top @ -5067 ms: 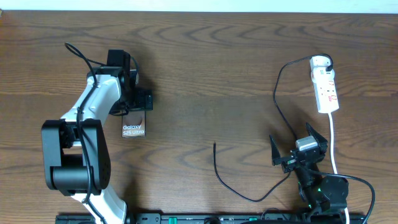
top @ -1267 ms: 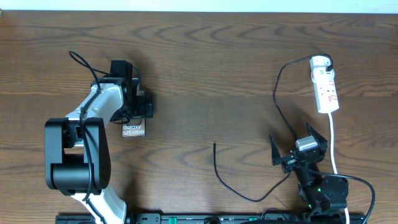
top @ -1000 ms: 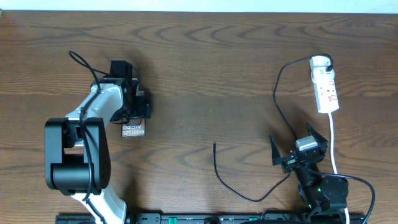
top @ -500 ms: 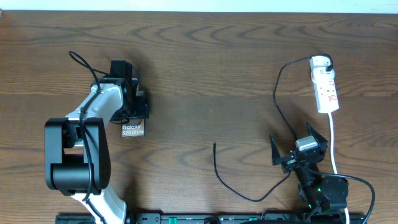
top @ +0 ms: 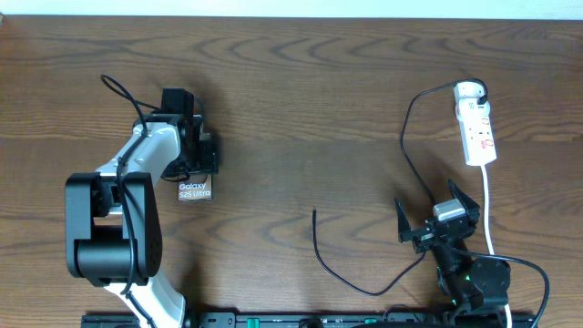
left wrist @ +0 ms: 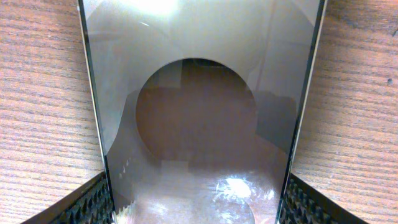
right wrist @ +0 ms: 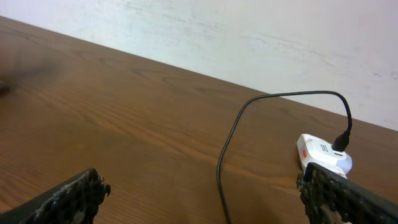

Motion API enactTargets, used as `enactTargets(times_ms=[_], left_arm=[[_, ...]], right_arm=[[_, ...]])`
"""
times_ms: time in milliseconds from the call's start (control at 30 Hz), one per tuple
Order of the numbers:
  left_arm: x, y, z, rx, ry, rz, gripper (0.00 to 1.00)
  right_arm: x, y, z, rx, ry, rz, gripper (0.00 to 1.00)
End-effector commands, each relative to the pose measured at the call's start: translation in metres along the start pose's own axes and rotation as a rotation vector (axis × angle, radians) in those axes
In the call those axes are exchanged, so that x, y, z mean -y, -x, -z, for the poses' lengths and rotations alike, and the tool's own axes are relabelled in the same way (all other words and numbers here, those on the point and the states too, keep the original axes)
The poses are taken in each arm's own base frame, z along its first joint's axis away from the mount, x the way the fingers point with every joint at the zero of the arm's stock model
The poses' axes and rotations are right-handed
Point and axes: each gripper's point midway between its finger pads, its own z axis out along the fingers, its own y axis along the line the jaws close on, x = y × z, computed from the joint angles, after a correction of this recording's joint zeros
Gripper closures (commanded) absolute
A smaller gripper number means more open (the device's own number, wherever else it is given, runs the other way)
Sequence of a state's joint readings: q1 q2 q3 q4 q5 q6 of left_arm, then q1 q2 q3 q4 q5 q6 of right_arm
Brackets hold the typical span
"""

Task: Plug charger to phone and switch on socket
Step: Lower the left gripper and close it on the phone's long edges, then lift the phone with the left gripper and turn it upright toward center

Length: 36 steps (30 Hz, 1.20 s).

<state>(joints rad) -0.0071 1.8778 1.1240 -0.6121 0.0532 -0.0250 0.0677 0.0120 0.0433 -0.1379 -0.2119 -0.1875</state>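
Observation:
The phone [top: 196, 190], glossy grey-brown with white "Galaxy" lettering, lies flat at the left of the table. My left gripper [top: 195, 157] is over its far half. In the left wrist view the phone [left wrist: 199, 93] fills the frame and my left gripper [left wrist: 199, 202] has a pad against each long edge. The charger [top: 407, 155] runs from its free tip [top: 314, 212] in a loop to its white plug head [top: 468, 89] in the socket [top: 478, 129]. My right gripper [top: 435, 221] is open and empty beside the cable [right wrist: 225, 155]; the socket [right wrist: 323, 155] lies ahead.
The socket's white cord [top: 487, 205] runs down the right side, close past my right gripper. A pale wall [right wrist: 249, 37] stands behind the table's far edge. The cable's loop [top: 364, 290] lies near the front edge.
Over five seconds the left arm shifted a little and its jaws narrowed onto the phone's edges. In the last second nothing has moved. The right arm has stayed still.

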Motion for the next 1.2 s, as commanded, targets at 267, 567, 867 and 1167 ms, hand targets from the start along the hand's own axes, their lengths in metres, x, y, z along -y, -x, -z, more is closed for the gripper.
enactTargets(times_ms=[267,567,867,1167], left_arm=[[0.000,-0.005,-0.007,-0.013,-0.005,-0.003,0.93],[0.017,0.025,0.023,0.088,-0.099,-0.004,0.93],[0.029,0.053,0.094,0.279,-0.188,0.073,0.93],[0.041,0.039,0.166,0.327,-0.371,0.509,0.93]], right_arm=[[-0.001,0.000,0.000,0.001,0.003,-0.014,0.01],[-0.001,0.000,0.000,0.001,0.003,-0.014,0.01],[-0.001,0.000,0.000,0.001,0.003,-0.014,0.01],[-0.001,0.000,0.000,0.001,0.003,-0.014,0.01]])
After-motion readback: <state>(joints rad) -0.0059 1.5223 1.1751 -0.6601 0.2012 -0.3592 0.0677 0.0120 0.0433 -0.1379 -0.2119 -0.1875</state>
